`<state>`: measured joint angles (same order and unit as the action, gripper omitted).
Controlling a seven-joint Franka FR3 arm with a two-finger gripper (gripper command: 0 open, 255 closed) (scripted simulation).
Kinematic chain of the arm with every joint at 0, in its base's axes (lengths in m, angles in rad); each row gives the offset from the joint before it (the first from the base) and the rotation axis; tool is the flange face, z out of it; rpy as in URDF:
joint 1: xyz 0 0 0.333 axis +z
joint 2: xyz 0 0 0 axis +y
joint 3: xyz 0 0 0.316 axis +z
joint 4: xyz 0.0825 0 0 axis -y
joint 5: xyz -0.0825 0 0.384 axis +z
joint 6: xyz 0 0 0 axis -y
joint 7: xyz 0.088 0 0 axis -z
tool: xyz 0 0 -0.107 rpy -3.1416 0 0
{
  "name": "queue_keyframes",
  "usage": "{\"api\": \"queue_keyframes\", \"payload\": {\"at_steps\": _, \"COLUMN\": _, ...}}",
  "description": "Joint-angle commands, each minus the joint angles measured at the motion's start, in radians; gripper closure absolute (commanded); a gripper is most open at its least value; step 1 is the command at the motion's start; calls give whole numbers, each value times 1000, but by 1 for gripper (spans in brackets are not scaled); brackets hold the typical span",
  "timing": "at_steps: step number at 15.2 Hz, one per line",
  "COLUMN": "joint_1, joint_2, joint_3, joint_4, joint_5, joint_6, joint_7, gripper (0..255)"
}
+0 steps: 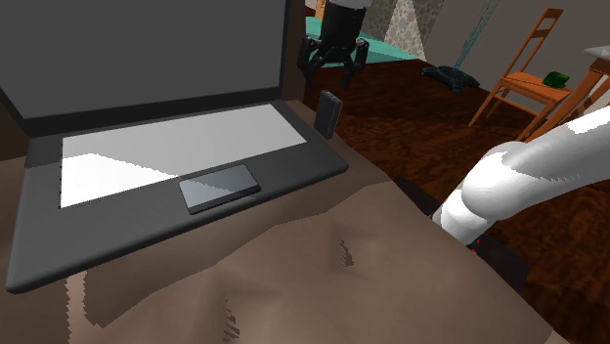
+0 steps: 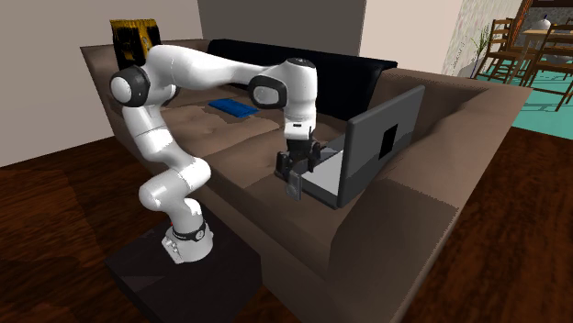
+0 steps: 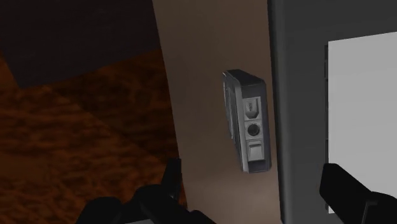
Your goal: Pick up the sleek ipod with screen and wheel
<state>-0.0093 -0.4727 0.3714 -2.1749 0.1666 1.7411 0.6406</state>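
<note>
The dark ipod (image 3: pixel 249 121) stood on edge on the brown sofa (image 1: pixel 342 279), just beside the open laptop (image 1: pixel 176 156). It showed mostly its narrow side, so its screen and wheel were hard to make out. The end effector (image 3: pixel 254 188) hung above it, released, fingers apart and not touching it. Wooden chairs (image 1: pixel 528 68) stood well beyond.
</note>
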Motion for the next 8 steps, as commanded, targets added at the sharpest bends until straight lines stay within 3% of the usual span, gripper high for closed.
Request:
{"api": "queue_keyframes", "payload": {"at_steps": 1, "joint_1": 0, "joint_2": 6, "joint_3": 9, "joint_4": -18, "joint_5": 0, "joint_6": 27, "joint_7": 10, "gripper": 0}}
{"api": "queue_keyframes", "payload": {"at_steps": 8, "joint_1": 3, "joint_2": 6, "joint_3": 17, "joint_4": -79, "joint_5": 6, "joint_6": 88, "joint_7": 9, "gripper": 0}}
